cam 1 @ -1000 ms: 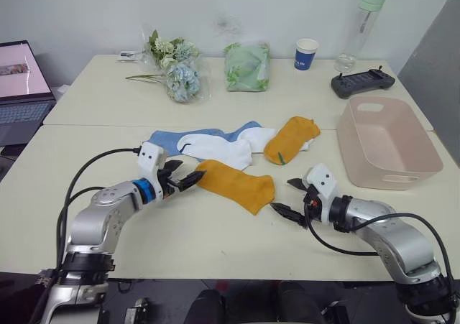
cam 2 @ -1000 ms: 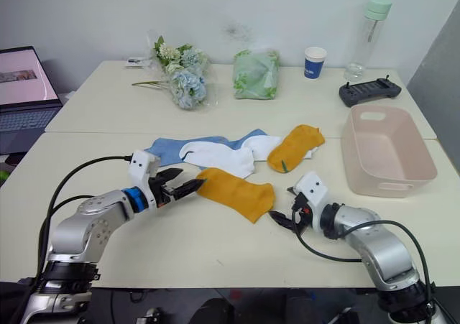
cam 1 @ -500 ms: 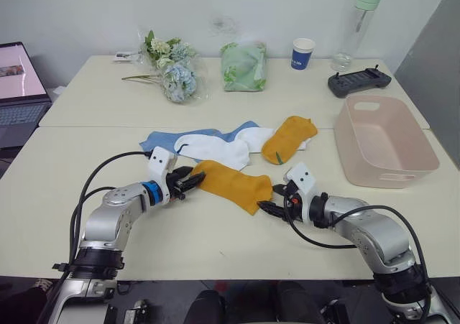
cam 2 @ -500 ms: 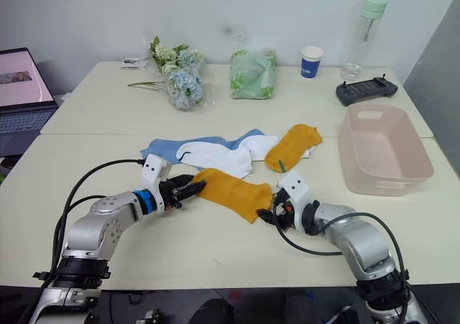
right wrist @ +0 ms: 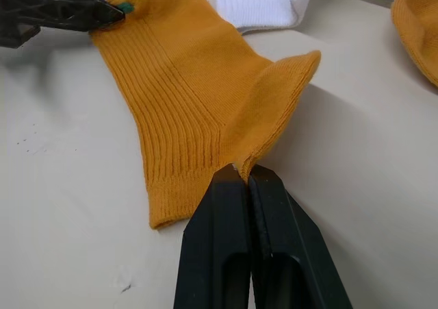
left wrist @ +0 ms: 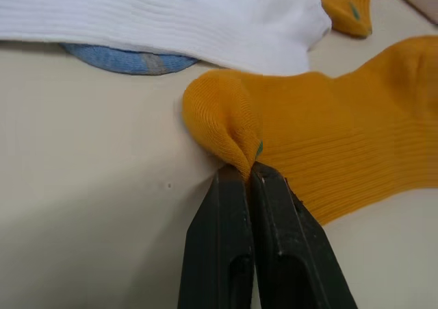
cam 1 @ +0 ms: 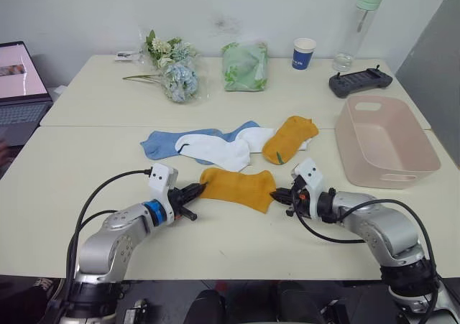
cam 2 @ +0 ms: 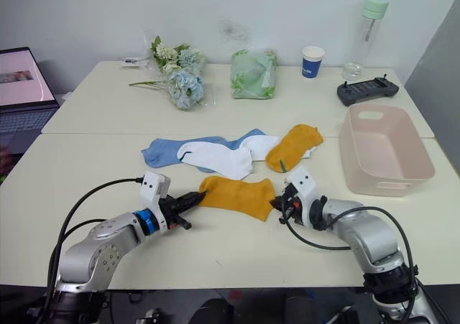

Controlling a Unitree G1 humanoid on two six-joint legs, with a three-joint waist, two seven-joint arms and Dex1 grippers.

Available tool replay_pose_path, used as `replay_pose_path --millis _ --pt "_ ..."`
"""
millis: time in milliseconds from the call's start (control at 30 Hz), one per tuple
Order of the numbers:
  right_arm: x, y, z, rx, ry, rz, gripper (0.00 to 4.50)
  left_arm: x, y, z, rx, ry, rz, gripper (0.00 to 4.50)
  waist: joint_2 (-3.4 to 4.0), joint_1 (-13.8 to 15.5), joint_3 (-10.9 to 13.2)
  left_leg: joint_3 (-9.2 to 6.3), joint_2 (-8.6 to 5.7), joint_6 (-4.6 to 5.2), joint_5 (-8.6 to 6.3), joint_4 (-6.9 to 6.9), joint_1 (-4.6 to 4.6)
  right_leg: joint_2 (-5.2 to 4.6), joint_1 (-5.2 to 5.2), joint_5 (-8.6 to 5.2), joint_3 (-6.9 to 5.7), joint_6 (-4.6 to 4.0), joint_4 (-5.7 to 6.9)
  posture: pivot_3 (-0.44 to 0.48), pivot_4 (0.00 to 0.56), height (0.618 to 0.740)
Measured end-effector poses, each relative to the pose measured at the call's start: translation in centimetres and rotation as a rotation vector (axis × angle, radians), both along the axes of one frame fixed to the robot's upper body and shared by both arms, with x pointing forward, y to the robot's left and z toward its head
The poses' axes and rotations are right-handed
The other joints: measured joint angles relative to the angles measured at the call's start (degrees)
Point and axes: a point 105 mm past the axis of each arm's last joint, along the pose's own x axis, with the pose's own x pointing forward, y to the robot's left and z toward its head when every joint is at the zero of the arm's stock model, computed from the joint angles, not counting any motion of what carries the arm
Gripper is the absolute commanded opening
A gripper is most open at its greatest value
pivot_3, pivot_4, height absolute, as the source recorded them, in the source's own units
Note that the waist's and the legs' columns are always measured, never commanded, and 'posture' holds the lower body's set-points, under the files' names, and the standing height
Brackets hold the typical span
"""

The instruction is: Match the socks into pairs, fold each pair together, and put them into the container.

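Mustard-yellow sock lies pinched at opposite ends by both closed grippers, left and right; nothing paired, pink basin empty.

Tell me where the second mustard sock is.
In the left eye view, the second mustard sock lies right of centre, overlapping the white socks, left of the pink container.

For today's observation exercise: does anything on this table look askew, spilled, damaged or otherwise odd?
Nothing is spilled or damaged. The unsorted socks lie overlapping in a heap, one mustard sock partly on a white one. The near mustard sock is pinched at opposite ends by the left gripper and right gripper.
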Motion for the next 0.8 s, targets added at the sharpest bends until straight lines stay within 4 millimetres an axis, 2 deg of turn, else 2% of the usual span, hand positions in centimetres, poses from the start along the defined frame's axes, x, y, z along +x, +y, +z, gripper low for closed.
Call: replay_pose_path --millis 200,333,667,800 --pt "-0.6 -2.2 1.0 -0.017 0.033 0.023 0.01 -2.8 -2.4 1.2 -0.070 0.036 -0.055 0.00 0.00 0.1 0.0 0.02 -0.02 0.02 -0.01 0.01 0.03 0.00 0.06 0.00 0.01 0.00 -0.01 0.000 0.150 0.740" --pt "-0.8 -4.1 1.3 -0.051 0.070 0.008 0.01 -3.6 -2.9 0.3 -0.055 0.068 -0.036 0.00 0.00 0.1 0.0 0.04 0.00 0.04 -0.02 0.01 0.04 0.06 0.08 0.00 -0.02 0.00 0.01 0.000 0.150 0.740" --pt "-2.2 -5.0 1.1 -0.058 0.136 0.005 0.01 -3.8 -3.7 -0.4 -0.055 0.095 -0.030 0.00 -0.01 0.2 0.0 0.06 -0.01 0.03 -0.01 0.01 0.02 0.05 0.08 0.00 0.02 0.00 -0.06 0.000 0.150 0.740" --pt "-2.9 -4.9 0.4 -0.056 0.183 0.013 0.01 -4.4 -4.3 -1.5 -0.003 0.126 -0.081 0.00 0.00 0.2 0.0 0.08 -0.01 0.03 -0.02 0.00 0.02 0.06 0.09 0.00 0.00 0.00 -0.03 0.000 0.150 0.740"
